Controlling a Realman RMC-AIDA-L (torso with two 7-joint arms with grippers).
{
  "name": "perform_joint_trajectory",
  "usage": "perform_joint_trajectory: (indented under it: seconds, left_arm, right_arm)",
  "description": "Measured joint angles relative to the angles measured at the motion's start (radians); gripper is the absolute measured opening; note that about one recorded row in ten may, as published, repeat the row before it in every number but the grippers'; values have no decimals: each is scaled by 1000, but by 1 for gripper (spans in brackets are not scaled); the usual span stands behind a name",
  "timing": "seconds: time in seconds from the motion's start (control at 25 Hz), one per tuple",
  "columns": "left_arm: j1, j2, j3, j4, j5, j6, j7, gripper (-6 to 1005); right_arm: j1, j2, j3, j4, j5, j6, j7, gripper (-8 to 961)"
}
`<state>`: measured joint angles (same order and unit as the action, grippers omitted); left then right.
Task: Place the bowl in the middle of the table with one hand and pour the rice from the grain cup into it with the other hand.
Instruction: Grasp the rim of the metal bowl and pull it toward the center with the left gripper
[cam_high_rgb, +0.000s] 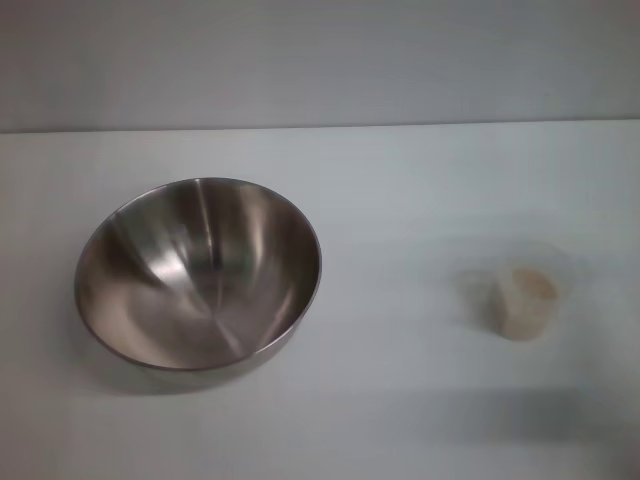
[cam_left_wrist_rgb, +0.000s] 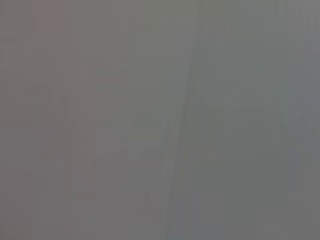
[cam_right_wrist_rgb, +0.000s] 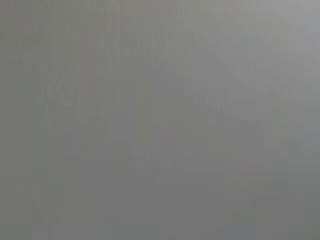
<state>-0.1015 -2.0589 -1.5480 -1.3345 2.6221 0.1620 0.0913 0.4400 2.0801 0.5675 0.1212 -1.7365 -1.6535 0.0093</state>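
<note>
Starting at the hands: neither gripper in sight from the head camera, both wrist cameras giving only blank grey, so no telling whether either is released, clenched or holding anything. Moving outward to the table (cam_high_rgb: 420, 180), plain white and matte. Sitting on its left half, tipped a little so the opening faces the camera: the bowl (cam_high_rgb: 198, 272), shiny steel, thin-rimmed, nothing inside. Standing upright well apart from it on the right half: the grain cup (cam_high_rgb: 522, 298), clear plastic and far smaller, with the rice (cam_high_rgb: 528, 290) showing pale beige within. Judging handling next: bowl likely light for its width, rigid, and slick on the curved wall, so best pinched over the rim at the near-left edge rather than squeezed around the body (round bottom probably prone to rocking once set down). Cup probably light, thin-walled and somewhat flexible, hence a gentle side grip low on the wall, kept level until over the bowl; loose grains apt to spill and scatter at any early tilt. Counting up: one bowl, one cup, one small heap of rice, one table, no grippers visible. Nothing yet moved toward the middle, nothing poured.
</note>
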Motion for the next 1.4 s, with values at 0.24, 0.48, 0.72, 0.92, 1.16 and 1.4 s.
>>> perform_joint_trajectory:
  seconds: [0.24,0.48,0.72,0.92,1.16,1.4]
  left_arm:
    - [-11,0,-101,-258,0,-532,24,807]
    - [-22,-1,-173,-490,0,-998,64,807]
    - [-41,-3,-215,-567,0,-1231,60,807]
    - [-79,-5,-246,-552,0,-1379,46,807]
    - [-94,-4,-249,-524,10,-1427,44,806]
    - [-123,-6,-244,-475,29,-1475,44,806]
  right_arm:
    - [4,0,0,0,0,1,0,530]
    - [6,0,0,0,0,-5,0,530]
    - [12,-2,0,0,0,-18,0,530]
    - [15,-3,0,-6,0,-27,0,530]
    - [14,-3,0,-11,0,-32,0,530]
    - [10,-3,0,-16,0,-33,0,530]
